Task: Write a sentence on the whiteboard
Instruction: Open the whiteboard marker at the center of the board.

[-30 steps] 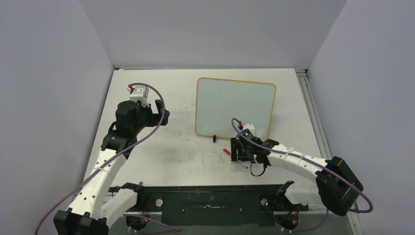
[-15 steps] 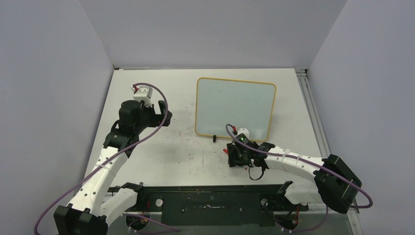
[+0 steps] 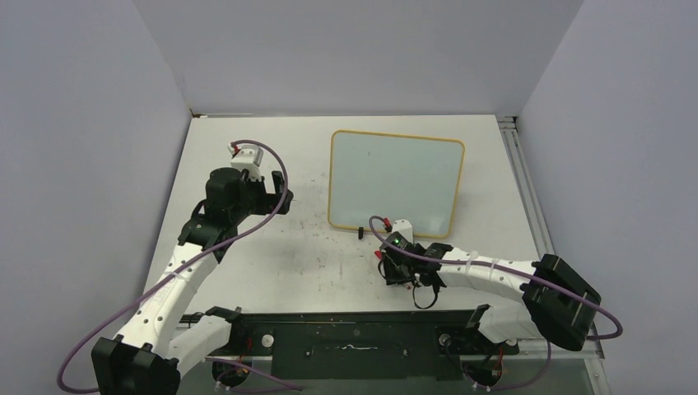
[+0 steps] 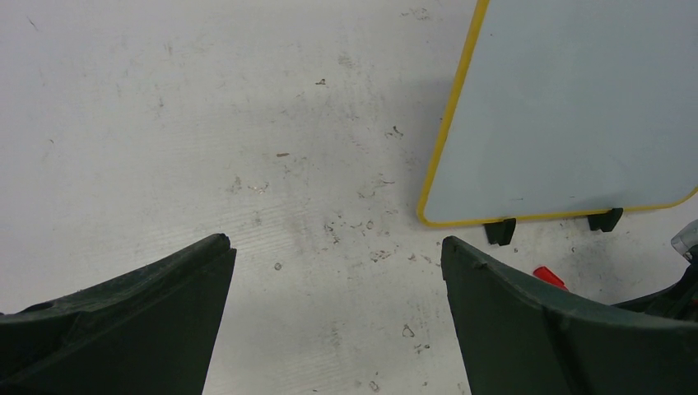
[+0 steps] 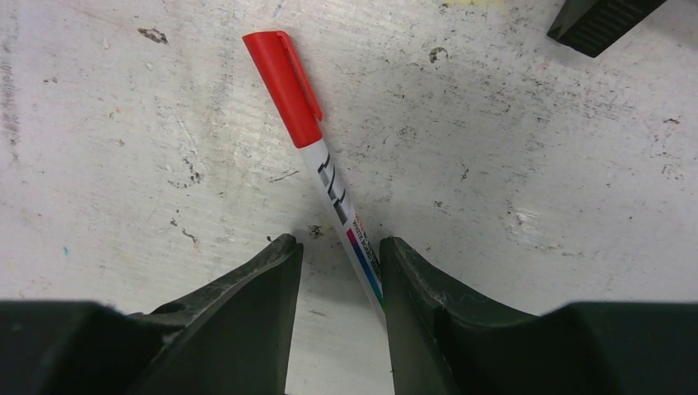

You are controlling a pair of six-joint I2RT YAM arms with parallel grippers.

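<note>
Nearest the bases, the right claw (image 5: pixel 337 243) is low over the table (image 5: pixel 535 164), just in front of the board's near edge, pointing down at a marker (image 5: pixel 329 177) that lies flat on the scuffed white top. Its jaws are drawn in to a narrow gap but not closed, and they straddle the marker's barrel. In the wrist view the barrel runs up between the two fingertips (image 5: pixel 272 271), right up against the one on the right of the picture, while a strip of table shows between the barrel and the other. The marker rests on the table with its red cap (image 5: pixel 284 82) on, pointing away from the claw toward the board. Just beyond the cap, one black foot (image 5: pixel 597 23) of the board shows at the top corner of that view. Farther out and to the left, the left claw (image 4: pixel 335 243) hangs above the table with its jaws spread wide, holding and touching nothing; speckled tabletop shows between its fingers (image 4: pixel 140 321). The board (image 4: pixel 576 107) sits on the far middle of the table, to the right of the left claw and just beyond the right one. It has a pale blue face, a yellow-wood frame and two feet on its near edge; whether it lies flat or leans back I cannot tell.
</note>
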